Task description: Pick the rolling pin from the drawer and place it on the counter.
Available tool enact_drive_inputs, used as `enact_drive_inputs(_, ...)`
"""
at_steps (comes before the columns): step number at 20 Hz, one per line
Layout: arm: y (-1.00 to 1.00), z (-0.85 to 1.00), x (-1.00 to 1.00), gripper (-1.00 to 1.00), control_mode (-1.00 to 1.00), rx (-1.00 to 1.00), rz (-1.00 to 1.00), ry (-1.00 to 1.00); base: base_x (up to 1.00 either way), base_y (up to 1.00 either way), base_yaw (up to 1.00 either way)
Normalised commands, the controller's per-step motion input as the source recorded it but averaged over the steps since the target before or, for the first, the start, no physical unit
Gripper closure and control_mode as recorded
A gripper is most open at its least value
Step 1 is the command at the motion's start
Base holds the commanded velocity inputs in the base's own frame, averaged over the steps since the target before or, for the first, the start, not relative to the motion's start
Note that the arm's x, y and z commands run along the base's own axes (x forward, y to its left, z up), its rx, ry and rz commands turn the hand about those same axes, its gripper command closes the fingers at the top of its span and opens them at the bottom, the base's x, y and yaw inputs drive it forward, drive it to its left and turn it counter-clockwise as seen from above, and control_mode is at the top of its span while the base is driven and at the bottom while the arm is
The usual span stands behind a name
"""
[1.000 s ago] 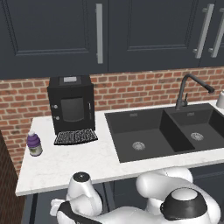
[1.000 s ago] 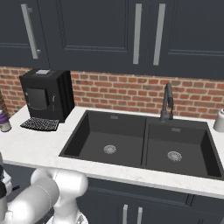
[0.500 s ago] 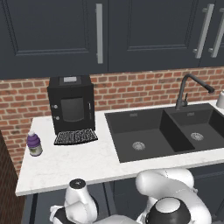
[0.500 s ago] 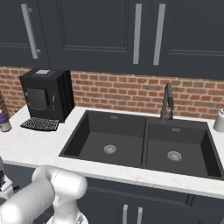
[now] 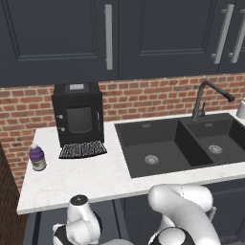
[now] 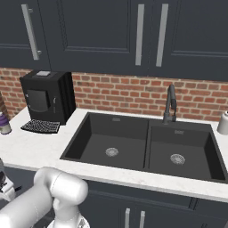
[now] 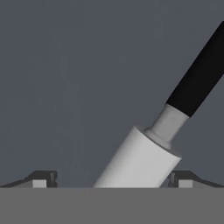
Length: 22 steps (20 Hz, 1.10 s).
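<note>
While the claw (image 7: 112, 181) hangs wide open over the rolling pin (image 7: 140, 162) in the drawer (image 7: 65, 87), it's pre-grab imo; next: drop & clamp the barrel.

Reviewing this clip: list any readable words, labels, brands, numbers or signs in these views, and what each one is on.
None can be read.
Small bottle on the counter: purple label, too small and blurred to show any text.
Coffee machine: black front with a panel and small buttons, no legible marking.
Rolling pin in the hand view: plain white body, black handle, no print.
</note>
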Motion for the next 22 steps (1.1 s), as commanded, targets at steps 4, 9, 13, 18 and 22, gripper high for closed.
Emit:
enact_drive_inputs(4,0.10,-0.29,0.00,1.00,-1.00,-0.03,0.00,0.00,0.00,0.00,0.00)
enact_drive_inputs(9,0.03,-0.11,0.00,1.00,-1.00,-0.01,0.00,0.00,0.00,0.00,0.00)
enact_drive_inputs(13,0.00,0.00,0.00,1.00,-1.00,0.00,0.00,0.00,0.00,0.00,0.00)
enact_drive_inputs(18,0.00,0.00,-0.11,1.00,-1.00,0.00,0.00,0.00,0.00,0.00,0.00)
enact_drive_inputs(22,0.00,0.16,-0.73,1.00,-1.00,0.00,0.00,0.00,0.00,0.00,0.00)
